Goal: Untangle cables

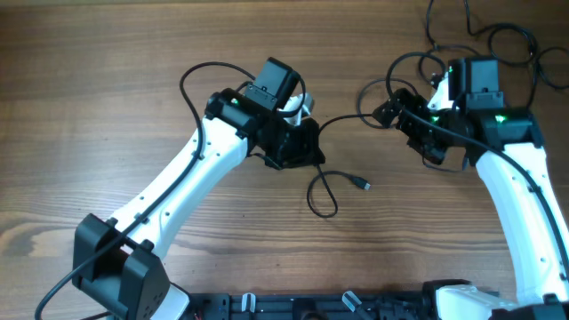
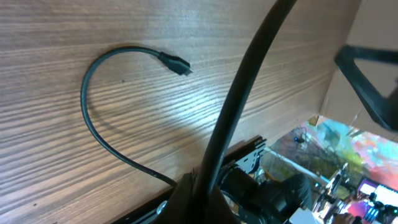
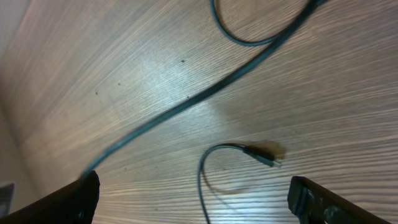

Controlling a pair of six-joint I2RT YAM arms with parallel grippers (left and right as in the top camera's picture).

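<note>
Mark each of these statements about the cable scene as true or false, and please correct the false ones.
1. The right gripper is open. True.
2. The left gripper is wide open. False: it is shut on a cable.
3. The plug at the cable's end lies on the table. True.
4. The right gripper holds the plug. False: the plug lies free on the wood, with nothing gripping it.
5. A white cloth covers the table. False: the table is bare brown wood.
</note>
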